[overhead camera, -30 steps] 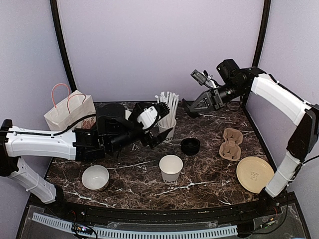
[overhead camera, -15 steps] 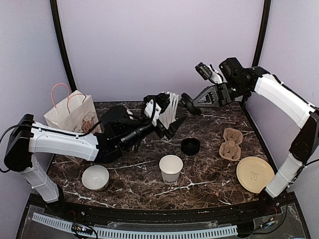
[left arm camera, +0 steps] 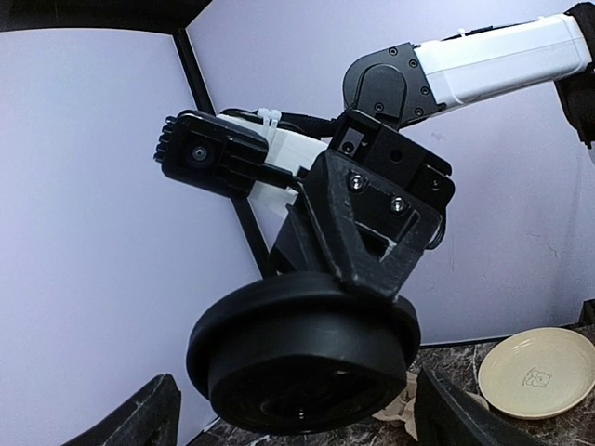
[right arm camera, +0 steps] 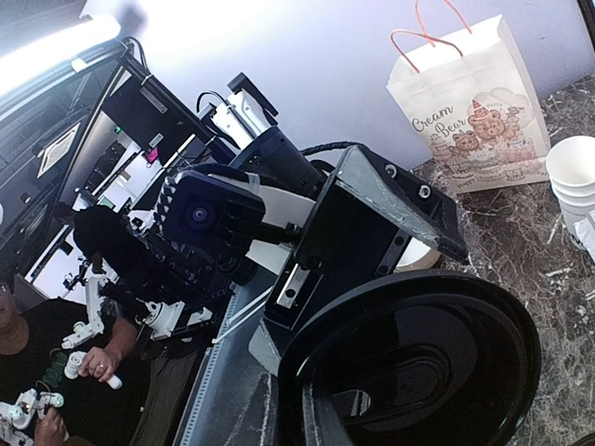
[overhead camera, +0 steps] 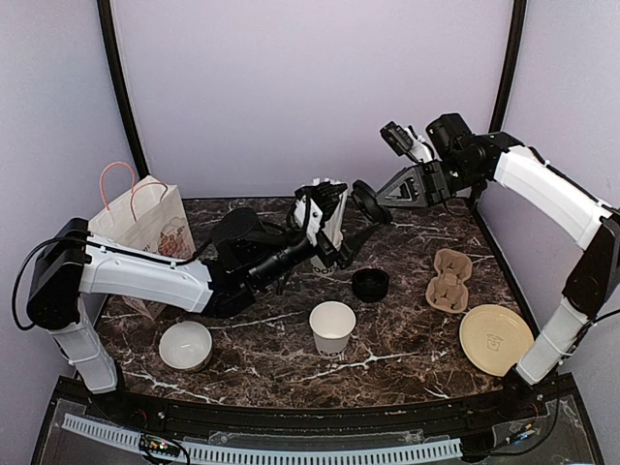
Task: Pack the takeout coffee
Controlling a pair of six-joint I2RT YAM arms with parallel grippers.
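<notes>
Worktop (overhead camera: 407,339): dark marble, lilac walls round it.
Right claw (overhead camera: 380,197): pinching a black lid (overhead camera: 364,205) by its rim, raised off the worktop.
Left claw (overhead camera: 344,225): spread wide, empty.
Key relation: lid hangs dead ahead of the spread claw, in line with its gap, broad face tilted toward it.
Cup (overhead camera: 332,326): open, upright, down on the worktop nearer my bases.
</notes>
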